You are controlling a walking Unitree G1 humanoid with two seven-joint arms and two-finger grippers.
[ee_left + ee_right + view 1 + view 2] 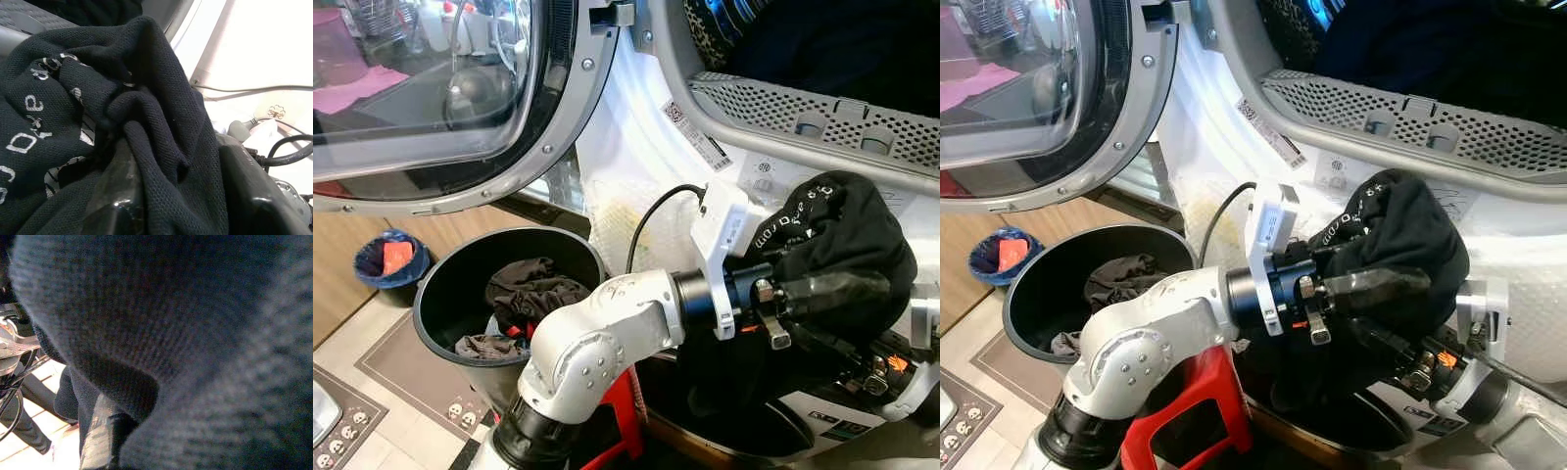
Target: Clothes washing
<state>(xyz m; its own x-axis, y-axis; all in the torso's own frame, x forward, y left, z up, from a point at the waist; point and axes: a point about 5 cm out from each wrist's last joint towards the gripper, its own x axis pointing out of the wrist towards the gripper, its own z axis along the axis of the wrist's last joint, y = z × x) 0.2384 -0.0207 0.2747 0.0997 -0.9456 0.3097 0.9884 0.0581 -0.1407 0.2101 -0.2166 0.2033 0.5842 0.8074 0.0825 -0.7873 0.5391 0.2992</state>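
Note:
A black mesh garment (842,235) with white lettering hangs bunched in front of the washing machine, just below the drum opening (822,59). My left gripper (862,299) reaches across from the left and is open around the black garment, one finger (117,196) pressed into its folds. From the lower right my right gripper (1400,351) comes up under the same garment and is buried in the cloth (171,333). Dark clothes lie inside the drum. Further dark clothes (533,294) sit in a black bucket (440,284) at the lower left.
The washer's round glass door (440,88) stands swung open at the upper left. A red stool (617,411) stands beneath my left arm, beside the bucket. A small blue bin (391,259) is on the floor at the far left. A black cable (651,215) loops by the left wrist.

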